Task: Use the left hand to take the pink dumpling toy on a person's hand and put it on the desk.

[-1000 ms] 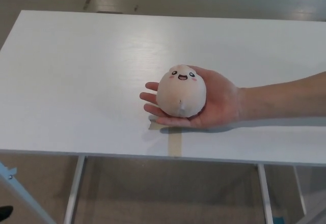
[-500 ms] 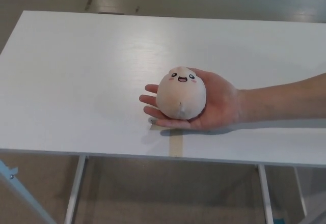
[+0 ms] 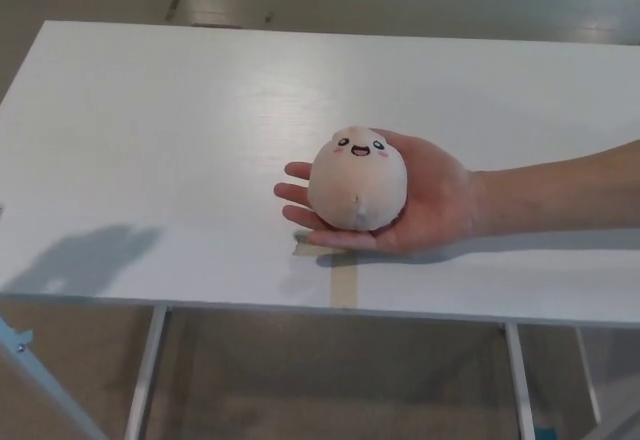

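Pale pink and soft-looking, the dumpling toy (image 3: 357,180) sits upright in the person's hand (image 3: 425,200), its small smiling face turned up toward the head camera. The person's hand is palm-up, fingers cupped under the toy, resting just above or on the table near its front edge; a strip of tan tape (image 3: 343,272) lies just beneath it.

What has changed within the last second is a grey shadow (image 3: 95,257) on the table's front-left part, where the surface was evenly lit before. The toy and the person's hand have barely shifted. That shadow probably means the robot's left arm is coming in from that side, so the reach is likely starting.

Neither robot hand shows, so how far their fingers are open cannot be told. The toy is not yet taken.

No bowl, box or other container is on the table.
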Robot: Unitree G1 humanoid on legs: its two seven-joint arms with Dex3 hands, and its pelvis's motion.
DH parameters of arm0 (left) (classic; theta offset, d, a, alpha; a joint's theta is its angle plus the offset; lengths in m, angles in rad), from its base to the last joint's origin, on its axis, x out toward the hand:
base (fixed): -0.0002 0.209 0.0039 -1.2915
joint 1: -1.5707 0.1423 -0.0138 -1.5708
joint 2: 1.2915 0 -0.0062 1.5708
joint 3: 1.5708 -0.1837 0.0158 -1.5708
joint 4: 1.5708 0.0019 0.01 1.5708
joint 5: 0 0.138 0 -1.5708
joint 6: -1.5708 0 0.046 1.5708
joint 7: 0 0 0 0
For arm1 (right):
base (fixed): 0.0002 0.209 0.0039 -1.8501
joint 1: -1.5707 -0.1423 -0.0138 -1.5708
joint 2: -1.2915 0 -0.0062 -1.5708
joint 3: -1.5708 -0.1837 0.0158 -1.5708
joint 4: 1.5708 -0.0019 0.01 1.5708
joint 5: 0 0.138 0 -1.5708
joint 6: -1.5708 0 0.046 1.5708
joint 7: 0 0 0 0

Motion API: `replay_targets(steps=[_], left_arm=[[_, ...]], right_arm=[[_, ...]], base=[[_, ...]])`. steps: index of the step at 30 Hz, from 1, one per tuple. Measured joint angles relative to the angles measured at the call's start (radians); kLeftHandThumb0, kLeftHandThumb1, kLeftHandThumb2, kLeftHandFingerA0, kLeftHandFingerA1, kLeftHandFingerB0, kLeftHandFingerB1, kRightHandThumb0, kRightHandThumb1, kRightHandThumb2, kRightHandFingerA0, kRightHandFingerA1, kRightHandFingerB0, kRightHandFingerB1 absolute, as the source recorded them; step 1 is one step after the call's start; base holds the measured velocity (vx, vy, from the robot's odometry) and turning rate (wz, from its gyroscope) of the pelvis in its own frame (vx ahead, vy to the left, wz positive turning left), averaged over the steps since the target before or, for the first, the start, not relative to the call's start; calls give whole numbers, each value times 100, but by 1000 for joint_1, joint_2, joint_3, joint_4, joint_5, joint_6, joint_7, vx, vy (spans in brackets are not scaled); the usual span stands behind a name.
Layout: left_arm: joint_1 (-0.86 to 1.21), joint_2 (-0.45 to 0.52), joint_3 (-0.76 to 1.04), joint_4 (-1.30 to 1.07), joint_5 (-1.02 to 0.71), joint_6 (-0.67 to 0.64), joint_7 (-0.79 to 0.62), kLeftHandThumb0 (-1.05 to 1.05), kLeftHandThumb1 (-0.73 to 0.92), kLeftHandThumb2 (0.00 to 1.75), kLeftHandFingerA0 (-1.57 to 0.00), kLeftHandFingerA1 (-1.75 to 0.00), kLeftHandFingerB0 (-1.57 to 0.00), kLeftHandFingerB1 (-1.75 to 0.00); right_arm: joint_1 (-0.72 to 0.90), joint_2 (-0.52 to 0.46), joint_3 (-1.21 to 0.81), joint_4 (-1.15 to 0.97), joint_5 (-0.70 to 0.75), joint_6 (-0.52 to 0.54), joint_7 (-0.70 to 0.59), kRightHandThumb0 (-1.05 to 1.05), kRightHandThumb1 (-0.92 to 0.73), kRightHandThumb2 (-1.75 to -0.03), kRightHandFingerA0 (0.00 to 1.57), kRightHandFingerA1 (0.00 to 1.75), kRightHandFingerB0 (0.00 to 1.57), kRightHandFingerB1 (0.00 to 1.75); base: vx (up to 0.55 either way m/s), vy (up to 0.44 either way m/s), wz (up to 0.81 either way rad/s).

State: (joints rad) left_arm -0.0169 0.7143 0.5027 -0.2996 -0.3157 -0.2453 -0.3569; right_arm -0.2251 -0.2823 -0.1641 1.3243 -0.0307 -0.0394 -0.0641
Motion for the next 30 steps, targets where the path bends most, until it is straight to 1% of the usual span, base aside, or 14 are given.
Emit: replay_targets(steps=[1, 2, 4, 5, 11, 12, 16, 22, 23, 25, 26, 27, 28, 30], left_arm=[[0, 0, 0, 0, 0, 0, 0, -54, 38, 67, -42, -47, -34, -41], [-110, 11, -49, -7, 2, 24, -1, -54, 38, 67, -42, -47, -33, -41], [-120, 12, -54, -7, 2, 27, -1, -54, 38, 67, -42, -47, -33, -41], [-120, 12, -54, -7, 2, 27, -1, -51, 44, 54, -45, -38, -36, -32], [-433, 2, -246, 46, 54, 89, -18, -52, 44, 54, -44, -38, -32, -31], [-438, 2, -250, 47, 56, 90, -19, -59, 39, 68, -38, -45, -25, -38], [-624, -24, -407, 129, 122, 124, -45, -56, 38, 67, -29, -42, -23, -37], [-792, -65, -585, 230, 224, 160, -64, -56, 38, 66, -25, -40, -21, -36], [-815, -72, -616, 248, 242, 166, -66, -26, 22, 83, -10, -51, -9, -50], [-848, -82, -664, 278, 273, 174, -69, -26, 22, 83, -9, -51, -9, -50], [-871, -90, -697, 301, 295, 180, -70, -56, 38, 66, -22, -40, -17, -36], [-883, -96, -716, 315, 308, 183, -71, -57, 38, 67, -22, -40, -17, -35], [-897, -103, -740, 332, 324, 186, -71, -26, 23, 83, -9, -51, -9, -50], [-918, -113, -777, 359, 351, 190, -71, -27, 23, 83, -8, -51, -8, -50]], right_arm=[[0, 0, 0, 0, 0, 0, 0, -39, -58, -88, 42, 53, 48, 56], [-4, -1, 0, 0, 0, 0, 0, -39, -58, -88, 42, 53, 49, 56], [-4, -1, 0, 1, 0, 0, 0, -39, -58, -89, 42, 53, 49, 56], [-4, -1, 0, 1, 0, 0, 0, -39, -58, -89, 42, 53, 50, 56], [-16, -3, 1, 1, 0, 2, 3, -39, -58, -88, 43, 53, 48, 56], [-16, -3, 1, 1, 0, 2, 3, -39, -58, -89, 44, 54, 49, 56], [-19, -3, 2, 1, 0, 4, 6, -38, -58, -88, 44, 54, 49, 56], [-20, -4, 4, 1, 0, 7, 8, -39, -58, -88, 44, 54, 47, 55], [-20, -4, 4, 1, 0, 7, 8, -39, -58, -88, 43, 53, 47, 55], [-22, -4, 5, 1, 0, 8, 9, -39, -58, -88, 42, 53, 47, 55], [-22, -4, 5, 1, 1, 8, 10, -39, -58, -88, 42, 53, 47, 55], [-22, -4, 5, 1, 0, 8, 10, -39, -57, -87, 41, 53, 45, 54], [-23, -4, 5, 1, 1, 9, 11, -40, -57, -87, 41, 52, 44, 53], [-24, -4, 6, 1, 0, 9, 12, -40, -57, -87, 40, 52, 43, 53]], base=[[0, 0, 0], [0, 0, 12], [0, 0, 0], [0, 0, 0], [0, 0, 2], [0, 0, 0], [0, 0, 0], [0, 0, 0], [0, 0, 0], [0, 0, 0], [0, 0, 0], [0, 0, 0], [0, 0, 0], [0, 0, 0]])
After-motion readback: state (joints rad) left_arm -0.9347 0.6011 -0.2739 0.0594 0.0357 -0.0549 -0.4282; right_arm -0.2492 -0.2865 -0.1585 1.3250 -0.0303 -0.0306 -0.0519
